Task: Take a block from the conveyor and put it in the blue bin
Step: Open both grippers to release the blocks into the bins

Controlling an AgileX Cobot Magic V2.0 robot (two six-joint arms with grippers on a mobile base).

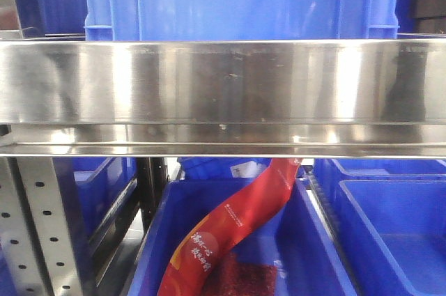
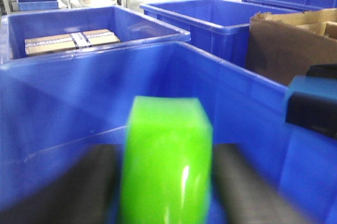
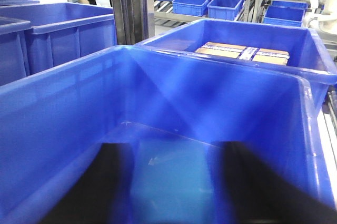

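Observation:
In the left wrist view my left gripper (image 2: 166, 153) is shut on a bright green block (image 2: 167, 171). It holds the block above the inside of a large blue bin (image 2: 79, 92). In the right wrist view my right gripper (image 3: 176, 150) is shut on a light blue block (image 3: 176, 187), low inside the same kind of blue bin (image 3: 68, 108). A light blue shape with a dark part (image 2: 310, 103) shows over the bin's right rim in the left wrist view. The conveyor is out of view. No gripper shows in the front view.
A neighbouring blue bin holds flat cardboard boxes (image 2: 71, 40), which also show in the right wrist view (image 3: 245, 52). An open brown carton (image 2: 289, 39) stands to the right. The front view shows a steel shelf beam (image 1: 223, 94) and a red bag (image 1: 230, 233) in a lower blue bin.

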